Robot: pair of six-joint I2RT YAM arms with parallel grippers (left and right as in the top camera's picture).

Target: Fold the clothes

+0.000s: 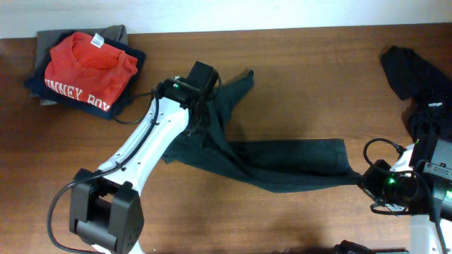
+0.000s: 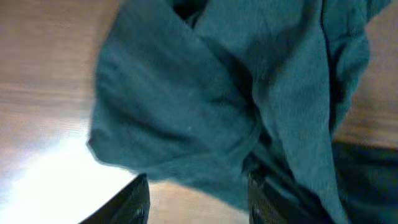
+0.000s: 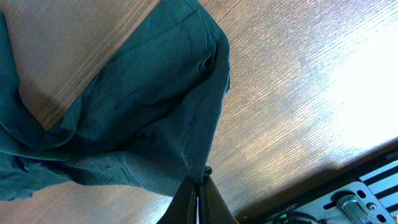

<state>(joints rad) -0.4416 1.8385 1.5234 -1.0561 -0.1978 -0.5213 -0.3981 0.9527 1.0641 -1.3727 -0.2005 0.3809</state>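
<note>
This dark green garment (image 1: 296, 161) looks limp and light; grab it by the corners. The right gripper (image 3: 198, 186) is pinched tight on one corner. The left gripper (image 2: 196, 183) has its jaws apart over bunched cloth mid-desk.

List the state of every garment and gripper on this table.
green garment: unfolded, stretched in a rumpled strip between both arms.
folded stack: neatly folded, far left corner.
black garment: crumpled, unfolded, far right.
left gripper: jaws apart over the green garment.
right gripper: jaws shut on the green garment's edge.
</note>
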